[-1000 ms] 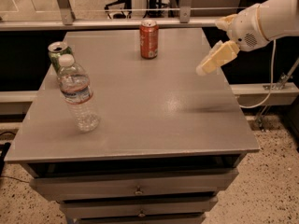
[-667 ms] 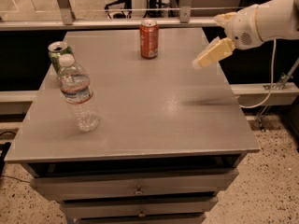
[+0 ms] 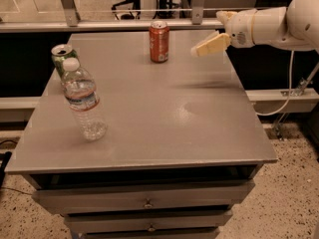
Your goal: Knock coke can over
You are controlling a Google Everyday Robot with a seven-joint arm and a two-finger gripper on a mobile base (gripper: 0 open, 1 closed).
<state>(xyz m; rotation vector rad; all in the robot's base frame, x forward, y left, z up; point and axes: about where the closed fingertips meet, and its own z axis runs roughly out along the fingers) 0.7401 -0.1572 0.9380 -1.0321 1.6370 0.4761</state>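
The coke can (image 3: 159, 41), red-orange with a silver top, stands upright near the far edge of the grey table (image 3: 164, 113). My gripper (image 3: 207, 46) hangs above the table's far right part, to the right of the can and apart from it, its cream fingers pointing left toward the can. It holds nothing.
A clear plastic water bottle (image 3: 83, 101) stands upright at the left. A green can (image 3: 62, 57) stands just behind it near the left edge. Drawers sit below the table front. A metal rail runs behind the table.
My gripper has moved left, closer to the coke can. The can, bottle and green can have not moved.
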